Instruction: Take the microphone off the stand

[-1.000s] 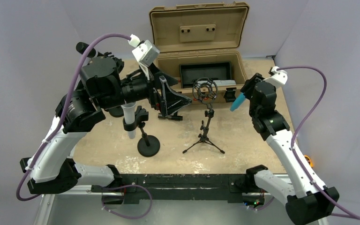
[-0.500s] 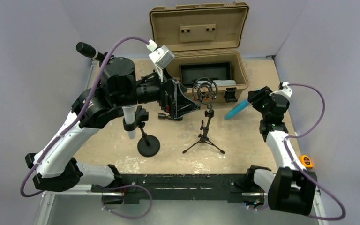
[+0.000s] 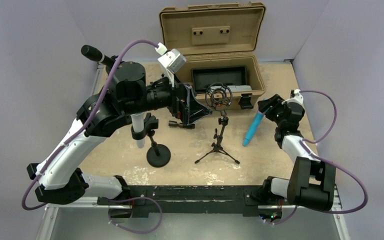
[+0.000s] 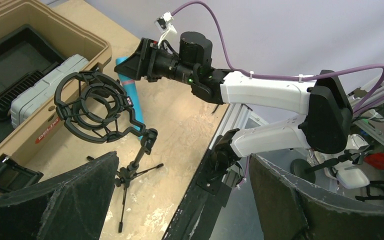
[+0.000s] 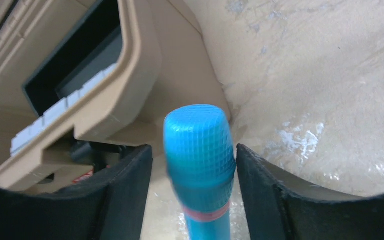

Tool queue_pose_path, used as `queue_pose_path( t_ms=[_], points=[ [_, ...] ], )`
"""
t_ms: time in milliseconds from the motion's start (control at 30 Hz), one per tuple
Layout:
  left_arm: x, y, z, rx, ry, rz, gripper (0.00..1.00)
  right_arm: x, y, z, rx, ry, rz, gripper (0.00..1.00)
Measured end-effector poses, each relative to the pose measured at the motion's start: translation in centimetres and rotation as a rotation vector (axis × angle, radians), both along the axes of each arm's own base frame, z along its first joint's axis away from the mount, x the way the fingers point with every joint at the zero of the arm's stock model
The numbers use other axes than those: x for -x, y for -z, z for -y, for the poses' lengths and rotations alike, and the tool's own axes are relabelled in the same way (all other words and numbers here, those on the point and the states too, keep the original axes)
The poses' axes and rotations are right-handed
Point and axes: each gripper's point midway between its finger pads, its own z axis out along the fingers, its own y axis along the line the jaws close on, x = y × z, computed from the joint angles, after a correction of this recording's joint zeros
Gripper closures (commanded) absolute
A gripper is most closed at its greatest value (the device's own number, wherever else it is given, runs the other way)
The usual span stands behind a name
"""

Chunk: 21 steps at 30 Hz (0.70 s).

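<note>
Right claw [image 3: 263, 109]: parted slightly around the blue microphone [image 3: 250, 130], not clamping it. Microphone slanting down from between its fingers toward the surface [image 3: 190, 145]. Left claw [image 4: 184, 165]: spread wide, holding nothing, stand [image 4: 96, 107] just beyond its fingertips.

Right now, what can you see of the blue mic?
The blue microphone is a slim plastic-looking cylinder with a rounded mesh-textured head and a pinkish band beneath. It is off the tripod stand, slanted on the table to its right, head between the right tool's fingers, tail toward the near edge. A gap shows beside one finger, so it looks not gripped.
</note>
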Motion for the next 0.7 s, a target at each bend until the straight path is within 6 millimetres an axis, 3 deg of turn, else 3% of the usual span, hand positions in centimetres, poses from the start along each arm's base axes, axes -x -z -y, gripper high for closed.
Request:
queue_pose_path(
  t_ms=[333,500,633,700],
  points=[
    [0.0,0.0,0.0,-0.002,0.0,0.006,0.0,0.2,1.5,1.2,0.045,0.049,-0.035,0.31],
    [0.1,-0.2,-0.2,0.002,0.0,0.009,0.0,0.3,3.6,1.4,0.041,0.061,-0.099,0.32],
    [0.3,-0.4,-0.4,0.008,0.003,0.013,0.0,0.7,5.6,0.9,0.037,0.026,-0.172,0.33],
    [0.3,-0.4,-0.4,0.009,0.005,0.013,0.0,1.1,5.2,0.3,0.034,-0.007,-0.172,0.33]
  ],
)
